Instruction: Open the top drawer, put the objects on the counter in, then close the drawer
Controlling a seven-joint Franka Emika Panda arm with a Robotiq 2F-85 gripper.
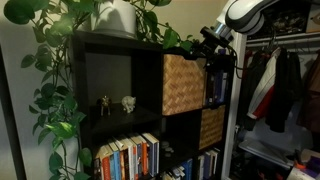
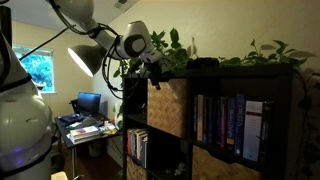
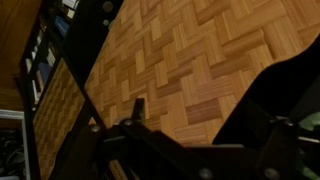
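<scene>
Dark wooden cube bookshelf [image 1: 150, 100] with a Franka arm [image 1: 248, 14] reaching to its upper corner. The top drawer [image 1: 183, 85], a light tan wicker bin with a square basket-weave front, sits in the upper cubby directly under the table [image 2: 235, 68], here the black-brown top board of the bookshelf. A darker woven bin [image 1: 212, 127] occupies the cubby diagonally below it.

The pincer [image 1: 207, 43] is level with the top board at the corner above the drawer, just beside the drawer's upper edge. In an exterior view the same pincer [image 2: 152, 68] appears at the drawer's top corner, close to the trailing leaves. Contact with the bin cannot be judged from either exterior view.

In the wrist view the drawer's weave fills most of the field, with dark parts of the pincer across the lower edge. The fingers are apart.

Leafy potted plants [image 2: 240, 52] stand on the table and hang down the shelf side. Two small figurines [image 1: 117, 102] stand in the cubby beside the drawer, and rows of books [image 1: 128, 157] fill the cubby beneath them. More books [image 2: 230, 125] stand in the cubby on the drawer's other side. Clothes [image 1: 278, 85] hang beyond the shelf.
</scene>
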